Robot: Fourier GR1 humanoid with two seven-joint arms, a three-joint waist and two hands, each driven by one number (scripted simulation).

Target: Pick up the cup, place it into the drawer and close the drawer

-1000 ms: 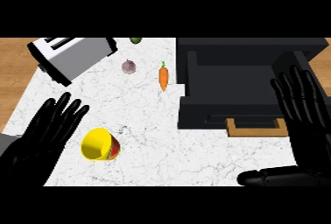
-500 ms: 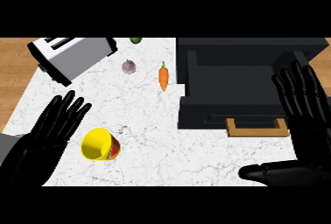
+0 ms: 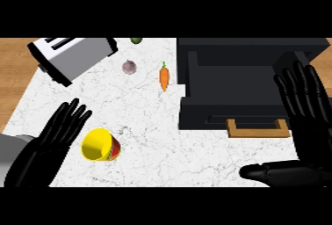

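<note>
A yellow cup (image 3: 99, 145) with a red outside stands upright on the white marble counter (image 3: 149, 145), mouth up. My left hand (image 3: 50, 143) is just left of it, fingers straight and open, apart from the cup. The black drawer unit (image 3: 243, 88) stands at the right with its drawer open and a wooden handle (image 3: 257, 128) at the front. My right hand (image 3: 304, 105) is open, fingers up, over the drawer's right side, thumb low at the right.
A silver toaster (image 3: 71, 57) sits at the back left. A purple onion-like vegetable (image 3: 130, 67), a carrot (image 3: 164, 77) and a small green fruit (image 3: 136, 40) lie behind the cup. Wooden floor shows past the counter's left edge (image 3: 13, 88).
My right hand has drifted slightly up and toward the drawer. The left hand has moved slightly to the right and the cup has not moved.
</note>
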